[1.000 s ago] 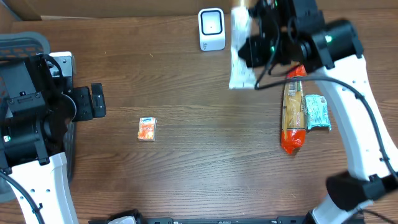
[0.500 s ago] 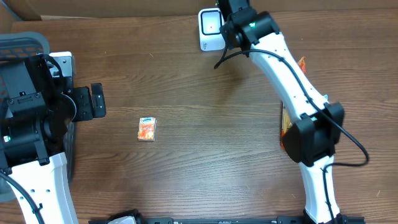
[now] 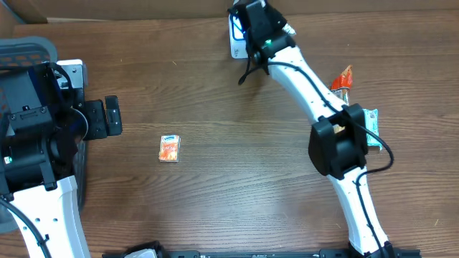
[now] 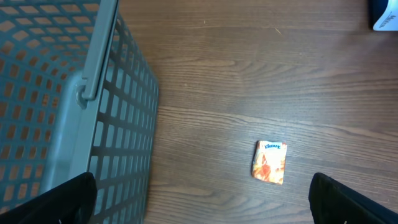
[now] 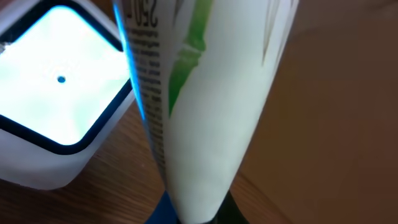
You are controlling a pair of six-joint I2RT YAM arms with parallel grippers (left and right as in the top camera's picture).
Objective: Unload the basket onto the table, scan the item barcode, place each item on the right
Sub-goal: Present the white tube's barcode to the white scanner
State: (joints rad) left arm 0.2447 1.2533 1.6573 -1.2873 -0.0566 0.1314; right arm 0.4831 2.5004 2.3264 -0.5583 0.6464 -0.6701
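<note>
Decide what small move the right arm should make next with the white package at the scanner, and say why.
Probably a slight twist of the white package, so that more of its printed side faces the scanner. In the right wrist view the package already stands close beside the lit window, yet no barcode shows there.

The table [image 3: 215, 93] is finished in dark brown with a fine wood grain. The scanner [image 5: 56, 99] is cased in white; its face is framed in black and lit bright white around one small dark dot. Just beside the scanner, the white packet [image 5: 205, 124] is marked with green streaks and black print, and a thin blue line of light is cast along its edge. Well apart from the scanner, a small packet [image 3: 169, 148] is coloured orange with a blue-and-white top. The basket [image 4: 56, 93] is grey and patterned in an open grid. A long package [image 3: 342, 77] is coloured orange and red, and a pouch [image 3: 373, 132] near it is pale green.
</note>
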